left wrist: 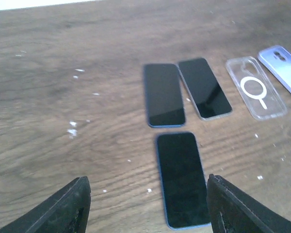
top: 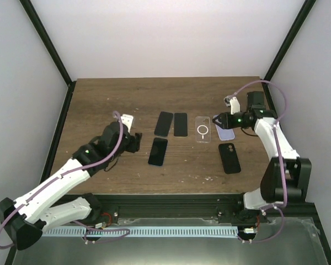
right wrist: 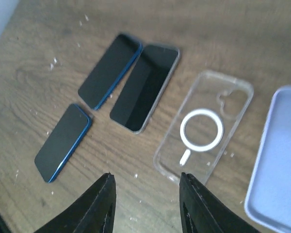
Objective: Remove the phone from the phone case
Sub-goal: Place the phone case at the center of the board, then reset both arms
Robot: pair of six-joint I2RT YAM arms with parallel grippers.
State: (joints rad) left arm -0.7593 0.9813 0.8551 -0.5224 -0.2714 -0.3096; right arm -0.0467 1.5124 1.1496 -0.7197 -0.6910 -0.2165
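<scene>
**A:** Which one is still in its case?

**B:** My guess is the grey-rimmed phone (right wrist: 144, 87), lying flat about mid-table (top: 99, 105), a little toward the far edge. A pale, translucent lip runs round its dark screen. The blue-edged phone (right wrist: 109, 71) touching its left side and the near phone (right wrist: 63, 143) in front both show blue rims. I can't tell whether those are body or case.

**A:** And the loose cases?

**B:** The clear case (right wrist: 203, 128) and the lilac case (right wrist: 276, 160) lie empty toward the right edge. The black case (top: 229, 157) is closer to the near-right corner, and I can't tell whether anything is in it.

**A:** How will the phone handle?

**B:** I'd expect it to be stiff, dense for its size and slick on the glass. It lies flat, so there's little to get under. The lip is probably soft and will flex. I'd have one gripper pinch across the long edges and the other peel a corner of the lip back.

**A:** Grippers?

**B:** The left gripper (left wrist: 146, 179) has its fingers spread wide with nothing between them, to the left of the near phone. The right gripper (right wrist: 145, 177) is parted less widely and also empty, close to the clear case.

**A:** Any writing?

**B:** None legible. There's only a white ring and a short bar on the clear case.
</scene>
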